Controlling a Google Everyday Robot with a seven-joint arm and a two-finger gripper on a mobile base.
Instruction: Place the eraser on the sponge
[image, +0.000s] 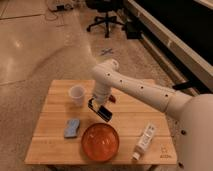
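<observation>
The black eraser (104, 113), with a pale stripe along its side, hangs tilted well above the wooden table (135, 112). My gripper (97, 105) is shut on its upper end, near the table's middle. The light-blue sponge (72, 128) lies flat on the table to the lower left of the eraser, a short gap away. My white arm reaches in from the right edge of the camera view.
A white cup (76, 95) stands just left of the gripper. An orange plate (100, 141) sits at the front edge, right of the sponge. A white bottle (144, 141) lies at the front right. An office chair stands on the floor behind.
</observation>
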